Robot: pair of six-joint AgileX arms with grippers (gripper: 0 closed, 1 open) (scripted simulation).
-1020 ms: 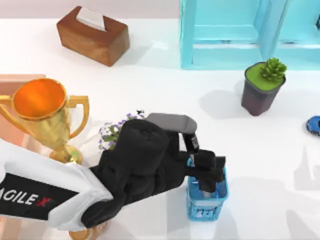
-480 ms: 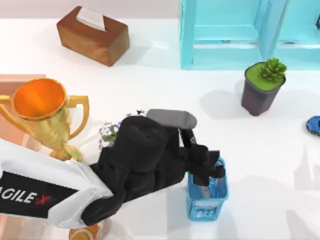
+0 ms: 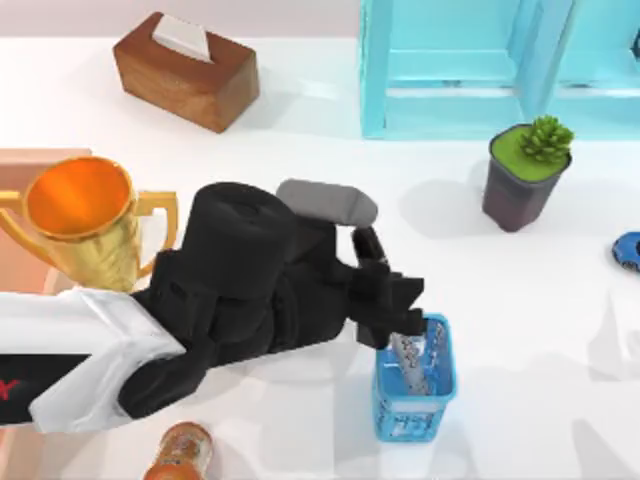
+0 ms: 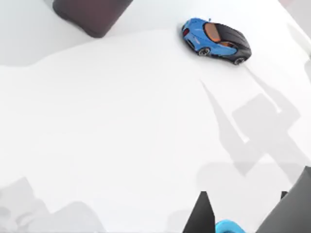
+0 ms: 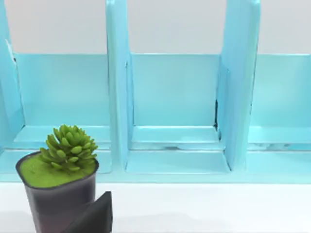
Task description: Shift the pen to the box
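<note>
The pen (image 3: 411,361), silver-grey with dark lettering, slants out of the small blue pen holder (image 3: 413,408) near the table's front. Its upper end is in view above my left gripper (image 3: 397,320), which is shut on it just above the holder. In the left wrist view, two dark fingertips (image 4: 202,214) frame the holder's blue rim (image 4: 227,226). A strip of the salmon box (image 3: 28,158) shows at the far left edge, behind the trophy. One dark finger (image 5: 95,214) of my right gripper shows in the right wrist view, in front of the shelf.
A gold trophy (image 3: 82,218) stands between my left arm and the box. A wooden tissue box (image 3: 186,69) sits back left, a turquoise shelf (image 3: 500,65) at the back, a potted plant (image 3: 526,172) and blue toy car (image 3: 629,250) right, an orange bottle (image 3: 178,452) front left.
My left arm has swung back and to the left, covering the flowers. The gripper has risen and the pen's barrel now shows more, tilted out of the blue holder.
</note>
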